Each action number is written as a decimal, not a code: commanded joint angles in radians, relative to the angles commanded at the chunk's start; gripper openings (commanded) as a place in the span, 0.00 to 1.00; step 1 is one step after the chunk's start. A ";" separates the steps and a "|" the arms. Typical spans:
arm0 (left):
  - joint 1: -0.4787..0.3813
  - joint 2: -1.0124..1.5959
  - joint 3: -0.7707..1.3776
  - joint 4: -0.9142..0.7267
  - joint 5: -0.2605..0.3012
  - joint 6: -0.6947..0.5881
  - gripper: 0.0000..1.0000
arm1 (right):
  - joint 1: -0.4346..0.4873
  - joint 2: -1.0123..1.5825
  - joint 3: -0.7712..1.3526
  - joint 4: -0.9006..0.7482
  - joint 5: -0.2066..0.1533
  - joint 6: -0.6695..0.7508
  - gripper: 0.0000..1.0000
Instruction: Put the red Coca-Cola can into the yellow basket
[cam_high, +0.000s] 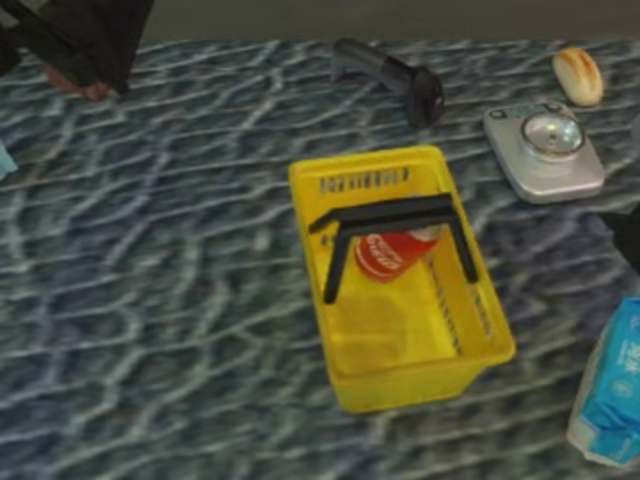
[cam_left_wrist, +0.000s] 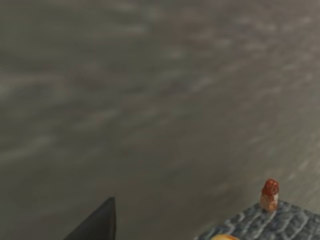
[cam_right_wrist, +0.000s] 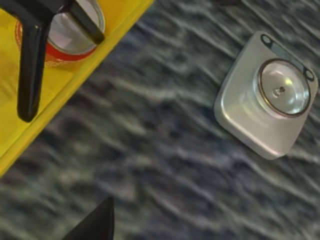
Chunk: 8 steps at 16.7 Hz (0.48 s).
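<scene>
From above the table, the yellow basket (cam_high: 400, 275) sits near the middle of the grey patterned cloth, its black handles (cam_high: 395, 215) folded up over its far half, and the red Coca-Cola can (cam_high: 393, 252) lies on its side inside, on the basket floor just under those handles; nothing else is in the basket, so the job looks done to me. Both arms are pulled well clear, which fits that: the left arm (cam_high: 80, 40) is a dark shape at the table's far left corner, the right arm (cam_high: 625, 235) barely pokes in at the right edge, and I cannot tell from here how either gripper stands. Around the basket lie a dark scanner (cam_high: 395, 78), a bread roll (cam_high: 578, 75), a silver kitchen scale (cam_high: 545, 150) and a blue packet (cam_high: 615, 385). Over the left wrist, only a dark fingertip shows, with a small reddish-brown lump (cam_left_wrist: 270, 194) on a table corner far off. Over the right wrist, the can's silver top (cam_right_wrist: 75, 30) shows inside the yellow wall, the scale beside it on the cloth.
</scene>
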 joint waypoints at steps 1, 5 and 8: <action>0.016 -0.113 -0.062 -0.055 -0.063 -0.003 1.00 | 0.032 0.113 0.107 -0.074 0.002 -0.051 1.00; 0.068 -0.533 -0.313 -0.264 -0.297 0.009 1.00 | 0.147 0.524 0.502 -0.341 0.010 -0.235 1.00; 0.096 -0.797 -0.488 -0.397 -0.445 0.040 1.00 | 0.226 0.794 0.766 -0.516 0.012 -0.357 1.00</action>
